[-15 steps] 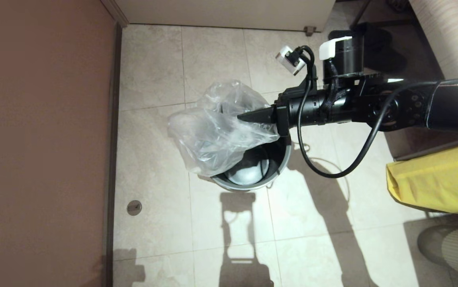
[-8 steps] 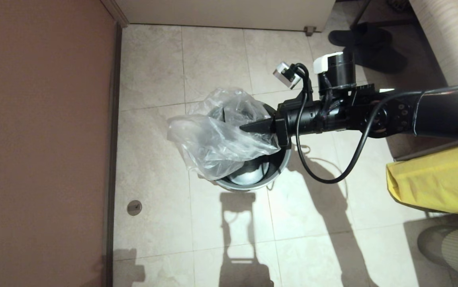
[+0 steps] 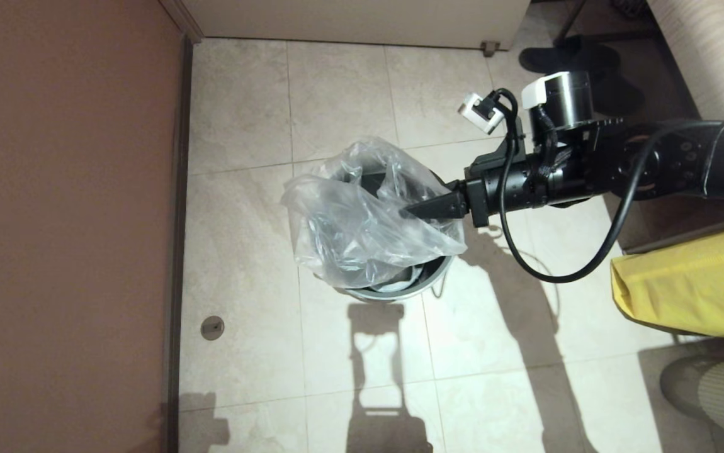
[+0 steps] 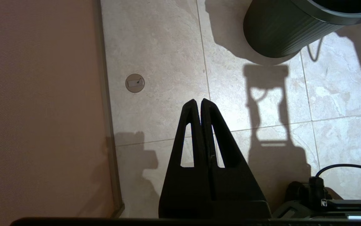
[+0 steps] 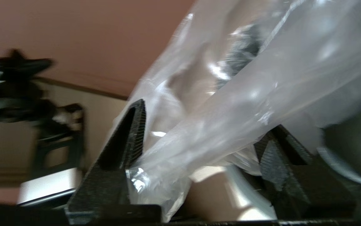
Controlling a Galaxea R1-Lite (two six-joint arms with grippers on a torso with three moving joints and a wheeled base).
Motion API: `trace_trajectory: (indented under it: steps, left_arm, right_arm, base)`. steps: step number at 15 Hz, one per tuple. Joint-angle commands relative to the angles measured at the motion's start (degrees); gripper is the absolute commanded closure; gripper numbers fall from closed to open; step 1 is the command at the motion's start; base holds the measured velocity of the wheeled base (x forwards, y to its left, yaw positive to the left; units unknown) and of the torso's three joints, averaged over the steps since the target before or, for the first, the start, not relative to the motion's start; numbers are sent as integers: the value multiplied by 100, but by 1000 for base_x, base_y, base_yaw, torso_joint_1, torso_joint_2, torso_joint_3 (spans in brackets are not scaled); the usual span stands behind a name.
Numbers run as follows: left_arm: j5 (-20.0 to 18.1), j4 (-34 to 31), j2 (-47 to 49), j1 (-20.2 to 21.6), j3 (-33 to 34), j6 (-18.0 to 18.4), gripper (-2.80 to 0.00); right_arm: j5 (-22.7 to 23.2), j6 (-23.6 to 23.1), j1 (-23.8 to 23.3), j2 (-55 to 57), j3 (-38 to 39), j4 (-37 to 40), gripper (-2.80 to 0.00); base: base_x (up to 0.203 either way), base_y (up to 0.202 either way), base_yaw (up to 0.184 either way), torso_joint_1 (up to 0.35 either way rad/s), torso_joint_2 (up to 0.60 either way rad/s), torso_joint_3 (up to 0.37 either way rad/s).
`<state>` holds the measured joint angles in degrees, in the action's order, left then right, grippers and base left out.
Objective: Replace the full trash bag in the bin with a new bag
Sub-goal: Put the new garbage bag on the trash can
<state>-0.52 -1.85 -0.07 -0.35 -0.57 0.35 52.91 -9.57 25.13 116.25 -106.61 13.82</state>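
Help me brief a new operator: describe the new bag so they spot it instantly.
Find the tiled floor beside the brown wall, then the round dark bin standing on it. The new bag is the clear, crinkly plastic draped over the bin's mouth, with the right gripper at its edge, unlike the opaque yellow sheet farther right.

The bag (image 3: 362, 220) drapes over most of the bin (image 3: 428, 283) mouth; open floor (image 3: 242, 126) lies around, wall (image 3: 66, 220) at left.

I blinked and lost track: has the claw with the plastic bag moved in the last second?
Yes. The right claw has shifted toward the robot's right, dragging the clear bag further over the bin, which stays on the same floor tile.
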Motion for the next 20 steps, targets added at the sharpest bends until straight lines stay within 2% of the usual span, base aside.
trace_trajectory:
  steps: [1,5,8,10,13,15,17,18,20]
  left_arm:
    - [0,0,7,0,-4,0,0]
    - [-4,0,7,0,-4,0,0]
    - [0,0,7,0,-4,0,0]
    - [-1,0,7,0,-4,0,0]
    - [0,0,7,0,3,0,0]
    - [0,0,7,0,-4,0,0]
    - [0,0,7,0,-4,0,0]
    - [-1,0,7,0,-4,0,0]
    - [0,0,7,0,3,0,0]
  right_arm:
    - [522,338,-193,-371,4,159,-280]
    - [615,493,-395,-476,-52,-215,-280]
    - [636,1196,-401,-463,-7,-918,-280]
    - [647,1680,-590,-472,75,-1347,-280]
    - [660,1922,-791,-644,217,-1375,-280]
    - [592,1762,-616,-790,667,-1383,-280]
    - [357,1358,-527,-823,754,-1038,-280]
    - [334,1077,-499,-830,797,-680,-280]
    - [157,225,-405,-816,1079,-128,-280]
  base:
    - [0,0,0,0,0,0]
    - [0,0,0,0,0,0]
    - [0,0,0,0,0,0]
    - [0,0,0,0,0,0]
    - [0,0,0,0,0,0]
    - [0,0,0,0,0,0]
    - [0,0,0,0,0,0]
    - [0,0,0,0,0,0]
    - [0,0,0,0,0,0]
